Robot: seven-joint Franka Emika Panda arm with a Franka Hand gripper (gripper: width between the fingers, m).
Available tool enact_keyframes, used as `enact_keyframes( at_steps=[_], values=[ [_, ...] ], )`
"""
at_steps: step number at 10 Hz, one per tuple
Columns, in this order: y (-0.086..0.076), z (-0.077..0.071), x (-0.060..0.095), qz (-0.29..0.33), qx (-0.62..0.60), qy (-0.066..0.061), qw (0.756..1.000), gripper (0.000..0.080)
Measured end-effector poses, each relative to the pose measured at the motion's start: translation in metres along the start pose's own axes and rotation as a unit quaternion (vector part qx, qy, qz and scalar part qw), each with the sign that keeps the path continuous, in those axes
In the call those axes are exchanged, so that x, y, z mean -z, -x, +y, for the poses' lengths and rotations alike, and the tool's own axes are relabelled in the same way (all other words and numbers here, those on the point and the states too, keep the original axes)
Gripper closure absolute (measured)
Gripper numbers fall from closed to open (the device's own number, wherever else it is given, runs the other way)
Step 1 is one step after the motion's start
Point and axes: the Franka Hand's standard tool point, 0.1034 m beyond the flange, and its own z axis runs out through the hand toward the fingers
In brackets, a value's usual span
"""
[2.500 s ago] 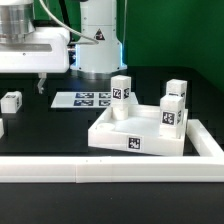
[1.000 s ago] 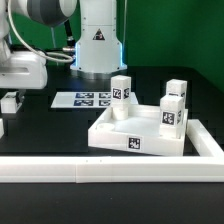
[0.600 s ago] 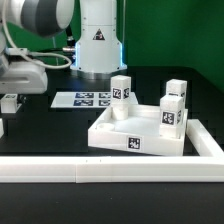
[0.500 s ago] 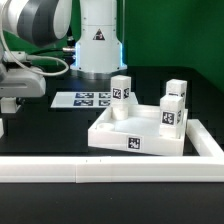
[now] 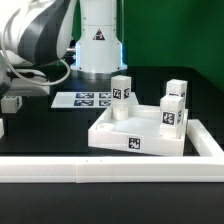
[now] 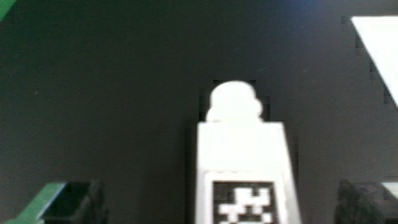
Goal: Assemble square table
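The square table top (image 5: 140, 135) lies right of centre in the exterior view. Three tagged white legs stand on it: one at the back (image 5: 121, 95) and two at the exterior view's right (image 5: 175, 93) (image 5: 169, 117). A loose leg (image 5: 10, 101) lies on the black table at the far left. My gripper (image 5: 9, 95) is low over it, mostly hidden by the arm. In the wrist view the leg (image 6: 240, 150) lies between my open fingers (image 6: 63, 200), with a gap on each side.
The marker board (image 5: 82, 100) lies behind the table top. The white L-shaped border rail (image 5: 110, 170) runs along the front and the exterior view's right. Another white piece (image 5: 1, 127) shows at the left edge. The robot base (image 5: 98, 40) stands at the back.
The arm has swung to the exterior view's left and come down, bringing the gripper over the loose leg. The table top and its legs have not moved.
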Motion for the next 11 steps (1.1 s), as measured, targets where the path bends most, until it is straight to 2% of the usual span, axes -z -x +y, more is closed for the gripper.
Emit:
enact_keyframes(
  at_steps=[2,3,5,7,8,11],
  values=[
    [0.001,-0.001,-0.01,-0.006,0.0,-0.005,1.0,0.015],
    [0.001,-0.003,-0.012,-0.004,0.007,-0.014,1.0,0.015],
    [-0.001,0.0,-0.013,0.003,0.017,-0.013,1.0,0.015],
    [-0.001,0.0,-0.013,0.002,0.017,-0.012,1.0,0.0411],
    [-0.001,0.0,-0.013,0.002,0.017,-0.012,1.0,0.0515],
    [-0.001,0.0,-0.013,0.002,0.017,-0.012,1.0,0.0514]
  ],
)
